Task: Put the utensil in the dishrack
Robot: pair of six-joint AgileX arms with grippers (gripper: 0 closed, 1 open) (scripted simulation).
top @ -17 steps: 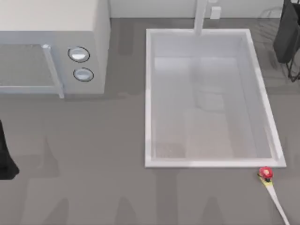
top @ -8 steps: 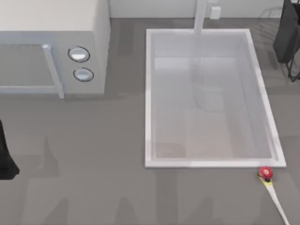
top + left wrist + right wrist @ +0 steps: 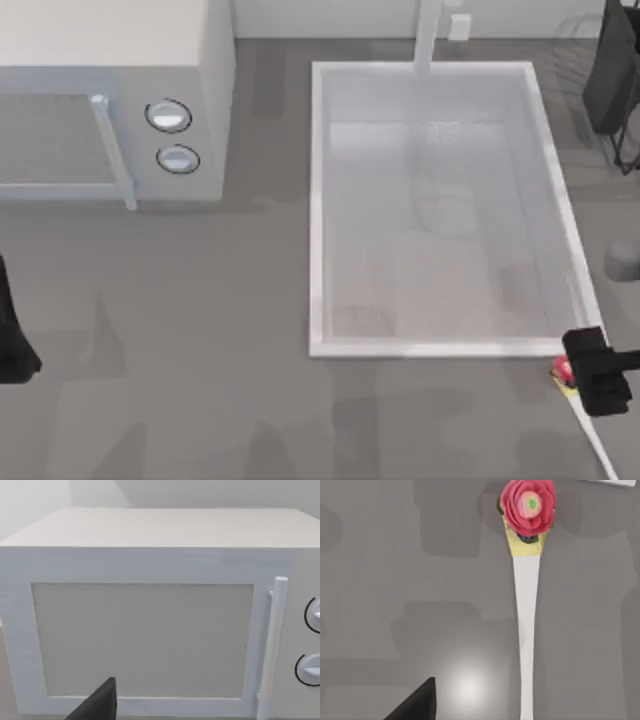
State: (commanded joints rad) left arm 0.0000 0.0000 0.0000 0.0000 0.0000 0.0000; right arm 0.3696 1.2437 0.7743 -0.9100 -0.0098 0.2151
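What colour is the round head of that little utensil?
Red, rose-like, with a pale centre and green dot on the utensil; best seen in the right wrist view.

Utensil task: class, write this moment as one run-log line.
stage: approach | right gripper: above utensil, not holding | utensil: flat on table by sink corner | dishrack: far right | left gripper: parked, left edge

From above, my right gripper sits over the utensil at about five o'clock, covering only the right part of its red head, with the upper handle in view; the handle's far end runs off the bottom edge. I can't tell how the fingers stand. The dishrack at one o'clock is cut by the right edge, with a dark block across its wires. My left arm at nine o'clock is clipped by the left edge. In the left wrist view, the microwave has its knobs cropped.
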